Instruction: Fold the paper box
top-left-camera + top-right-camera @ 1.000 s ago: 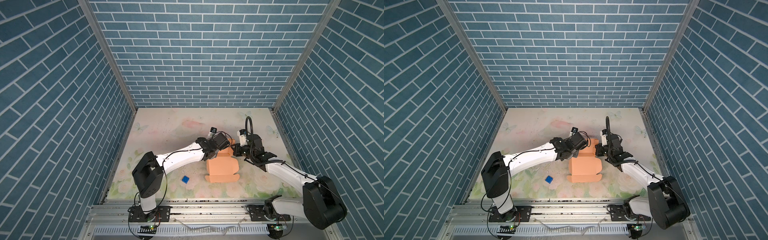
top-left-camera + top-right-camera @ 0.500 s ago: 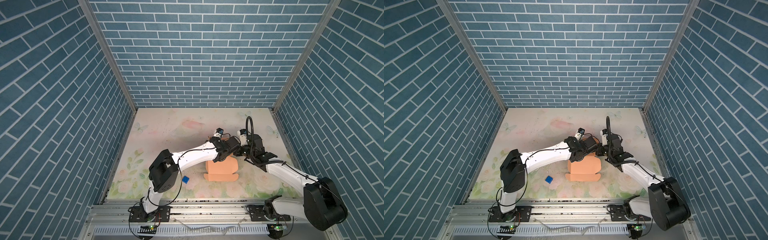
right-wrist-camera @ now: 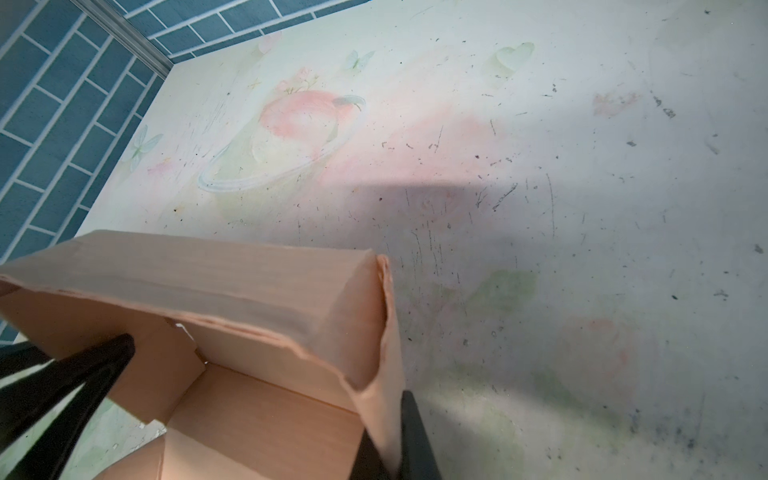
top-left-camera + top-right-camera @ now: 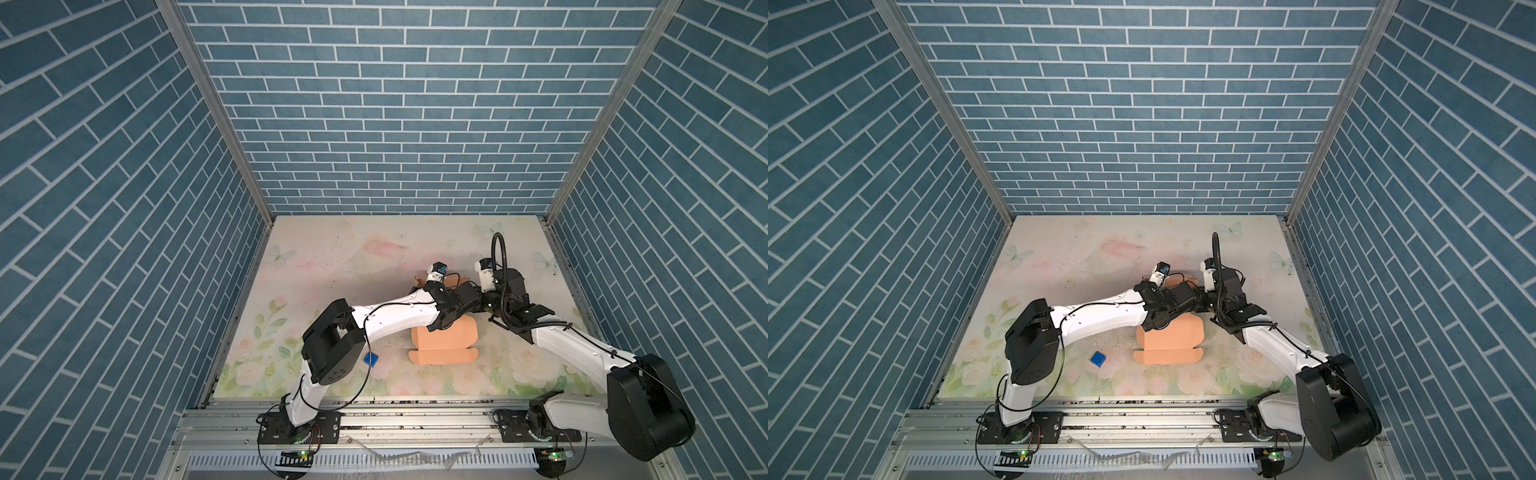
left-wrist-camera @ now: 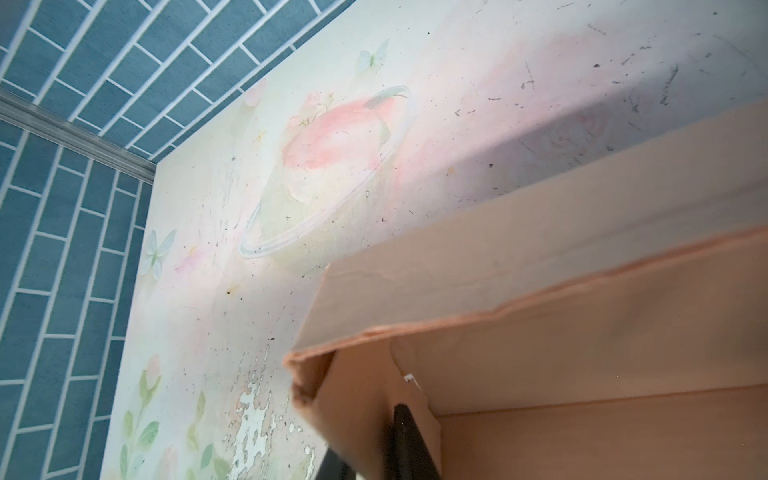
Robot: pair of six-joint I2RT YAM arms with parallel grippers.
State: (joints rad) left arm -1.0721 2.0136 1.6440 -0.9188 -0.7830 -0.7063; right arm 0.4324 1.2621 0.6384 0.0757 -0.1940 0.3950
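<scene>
Lying on the floral bench (image 4: 332, 266) just toward 4 o'clock of centre, the paper box (image 4: 451, 340) runs its long axis 12 to 6, with the tray at 12 and the flat lid pointing to 6. Left jaws are slightly open around the tray's 9 o'clock wall, right jaws clamped on its 3 o'clock wall. A blue cube (image 4: 1097, 359) lies at the box's 8 o'clock.

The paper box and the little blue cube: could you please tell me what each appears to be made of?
The paper box looks like thin, matte peach-tan cardboard: creased folds, and rough fibrous cut edges in the right wrist view. The blue cube looks solid and evenly coloured, perhaps plastic or foam; it is too small to tell.
</scene>
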